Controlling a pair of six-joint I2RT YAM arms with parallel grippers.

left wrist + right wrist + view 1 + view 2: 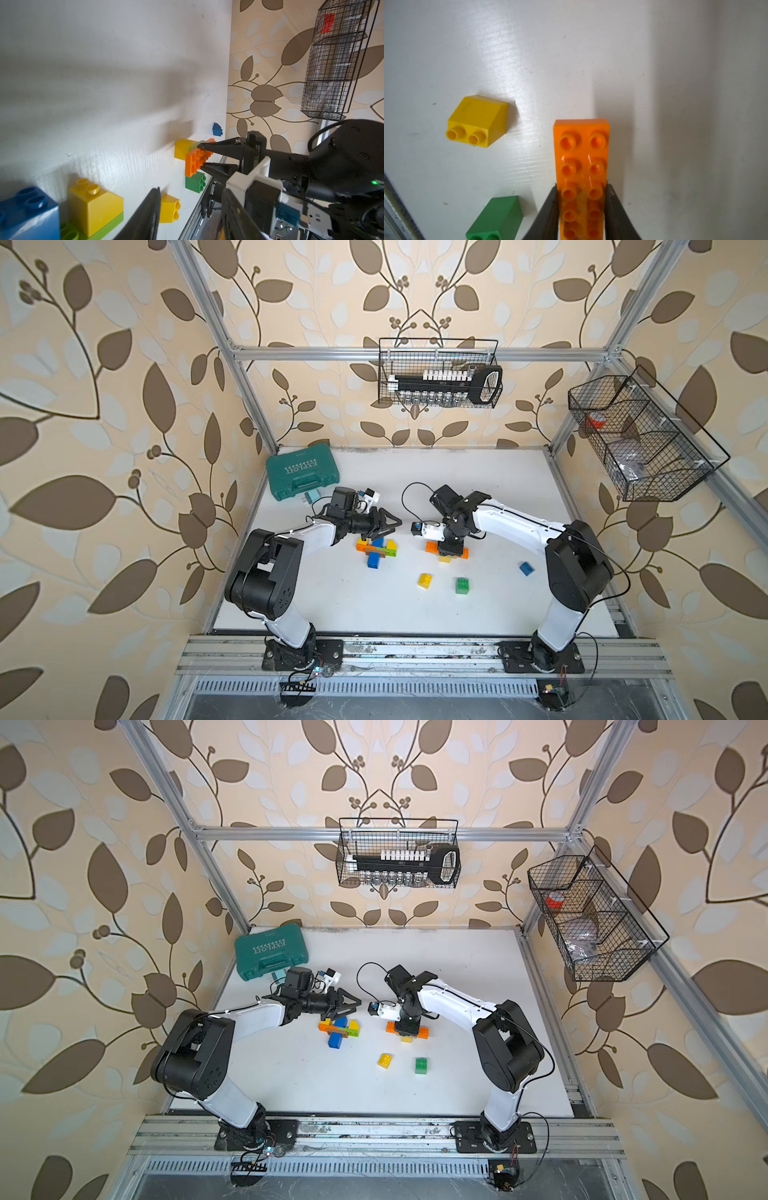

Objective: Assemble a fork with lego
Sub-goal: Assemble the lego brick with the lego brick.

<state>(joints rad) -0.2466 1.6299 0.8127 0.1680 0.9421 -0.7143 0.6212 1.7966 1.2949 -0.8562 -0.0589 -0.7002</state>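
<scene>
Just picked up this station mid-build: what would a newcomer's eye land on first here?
The right gripper, shut on a long orange plate near the middle of the white table. Beside it, the open left gripper hangs over a cross-shaped brick stack in orange, yellow, blue and green. A yellow brick, a green brick and a blue brick lie loose nearer the robot.

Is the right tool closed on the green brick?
No, the right tool is clamped on the orange plate, and the green brick lies apart beside it on the table.
</scene>
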